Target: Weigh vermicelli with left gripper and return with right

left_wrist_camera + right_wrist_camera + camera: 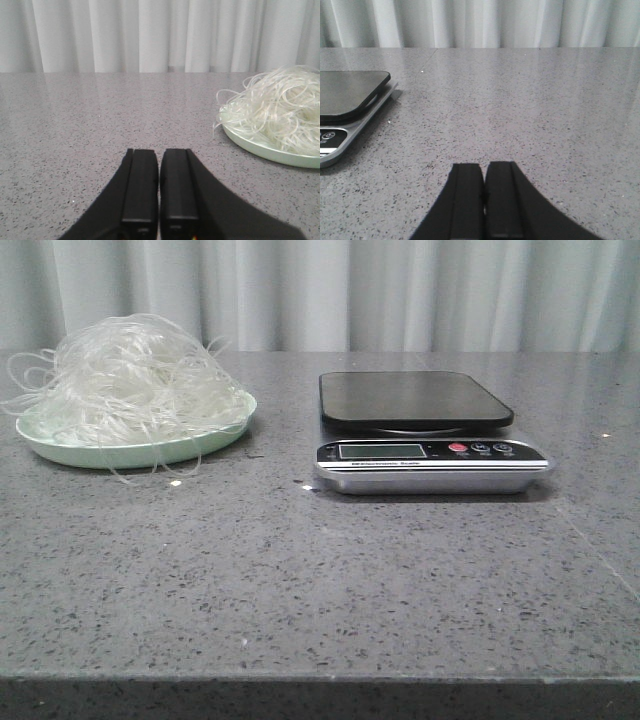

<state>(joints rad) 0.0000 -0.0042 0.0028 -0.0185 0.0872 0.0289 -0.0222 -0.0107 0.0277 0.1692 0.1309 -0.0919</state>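
Near the far left corner of the grey speckled stone counter (300,580) I see the vermicelli (125,380), a fluffy heap of thin see-through white noodle strings. It sits piled on a round pale green plate (140,452), and some loops hang over the rim. I think the plate is there to keep the strings together until I lift them.

My left gripper (159,192), black and flat-fingered, rests low over the counter with its jaws pressed together and nothing between them. The heap is close to it, so I think it waits on that side because it does the first lift.

In the middle, toward the far edge, stands the silver kitchen scale (430,465) with a flat black top (415,400). The top is bare, so the weighing has not begun. It is well apart from the plate.

My right gripper (485,197) is low over the counter too, jaws pressed together, holding nothing. It sits beside the scale, handy for carrying the noodles back later.
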